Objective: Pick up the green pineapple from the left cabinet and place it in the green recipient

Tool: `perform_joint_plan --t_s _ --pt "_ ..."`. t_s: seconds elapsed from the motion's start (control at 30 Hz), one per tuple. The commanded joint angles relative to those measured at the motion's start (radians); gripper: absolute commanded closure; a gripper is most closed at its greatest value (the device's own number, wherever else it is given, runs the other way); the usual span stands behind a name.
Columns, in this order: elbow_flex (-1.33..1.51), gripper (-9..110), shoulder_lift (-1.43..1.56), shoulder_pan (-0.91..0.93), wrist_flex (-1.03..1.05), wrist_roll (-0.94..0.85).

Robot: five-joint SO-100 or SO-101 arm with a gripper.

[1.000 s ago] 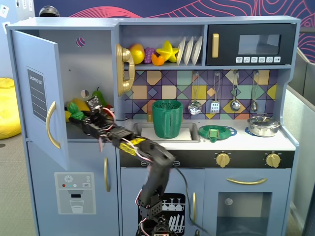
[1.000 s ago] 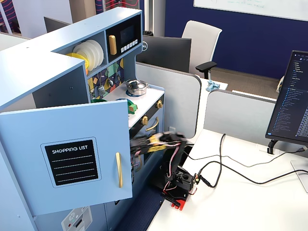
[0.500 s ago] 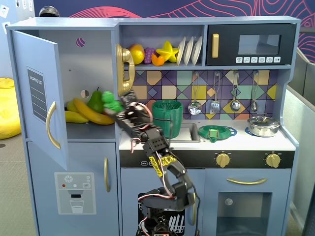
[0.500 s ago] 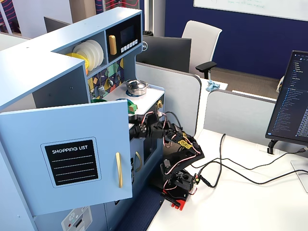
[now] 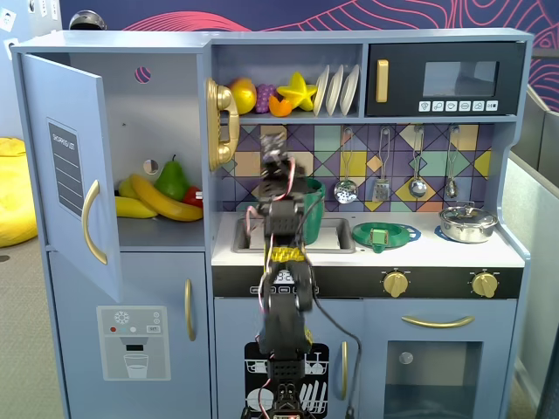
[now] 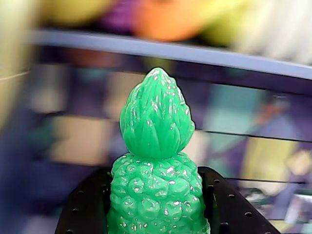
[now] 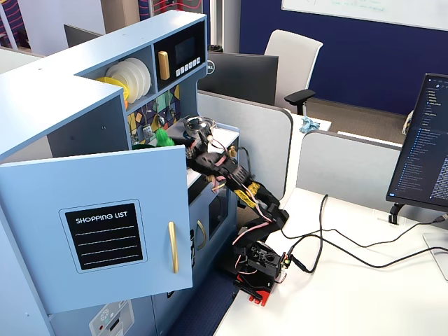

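Note:
My gripper point(image 6: 157, 197) is shut on the green pineapple point(image 6: 156, 161), a bumpy green toy standing upright between the black jaws. In a fixed view the gripper point(image 5: 275, 159) is raised over the sink, in front of the tiled backsplash, and hides the pineapple. The green recipient point(image 5: 314, 194), a dark-green pitcher, stands in the sink just right of and below the gripper. The left cabinet point(image 5: 166, 105) stands open, its blue door point(image 5: 65, 166) swung out to the left. In the side fixed view the pineapple point(image 7: 164, 136) shows at the gripper point(image 7: 175, 142), past the door point(image 7: 105, 231).
Bananas point(image 5: 162, 201) and a dark-green pear point(image 5: 172, 181) lie in the cabinet. A flat green strainer dish point(image 5: 384, 234) and a metal pot point(image 5: 467, 223) sit on the counter right of the sink. Utensils point(image 5: 382, 175) hang on the backsplash. Fruit point(image 5: 297, 91) and plates fill the shelf above.

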Motion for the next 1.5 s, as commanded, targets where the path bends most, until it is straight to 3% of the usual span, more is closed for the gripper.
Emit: perform_joint_plan --t_s 0.0,0.17,0.6,0.7,0.87,1.13,1.3,1.47 --pt "-0.250 101 -0.216 0.084 -0.049 0.049" --pt "-0.416 101 -0.397 0.103 -0.029 0.052" --pt "-0.483 101 -0.518 0.009 0.011 0.006" --pt "-0.520 95 -0.548 0.012 0.025 0.035" --pt "-0.525 76 -0.555 0.018 0.035 0.080" --pt "-0.518 75 -0.526 0.023 0.063 0.055" --pt "-0.377 78 -0.304 -0.005 0.098 0.043" --pt "-0.144 80 0.067 -0.021 0.344 0.054"
